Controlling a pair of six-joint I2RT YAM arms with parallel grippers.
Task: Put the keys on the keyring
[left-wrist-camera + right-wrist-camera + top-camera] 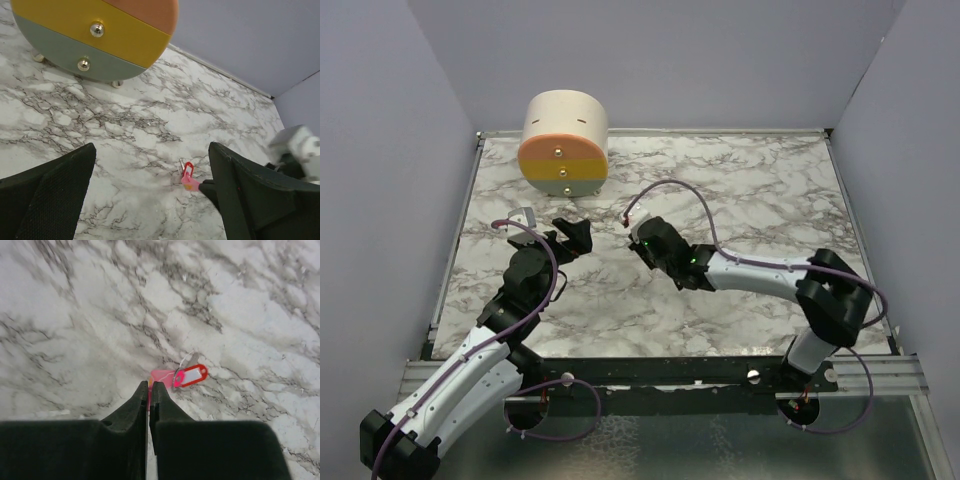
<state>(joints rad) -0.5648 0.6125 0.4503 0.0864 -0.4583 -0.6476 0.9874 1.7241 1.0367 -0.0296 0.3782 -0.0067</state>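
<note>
The key (192,375), a tiny red flat tag with a pale window and a hole, is held up off the marble by my right gripper. Its left end overlaps the thin silvery ring (176,379) of the keyring; I cannot tell if it is threaded on. My right gripper (149,385) is shut on the keyring's bright-pink strip (161,375), low over the table. The left wrist view shows the key (188,168), the pink strip (189,183) and the right fingertip (208,189). My left gripper (150,200) is open and empty, a little left of them. From above, the grippers are near each other, left (573,232) and right (633,238).
A round cream drawer unit (564,145) with orange, yellow and grey-green fronts and metal knobs stands at the back left; it also shows in the left wrist view (95,35). Grey walls enclose the marble table (750,180).
</note>
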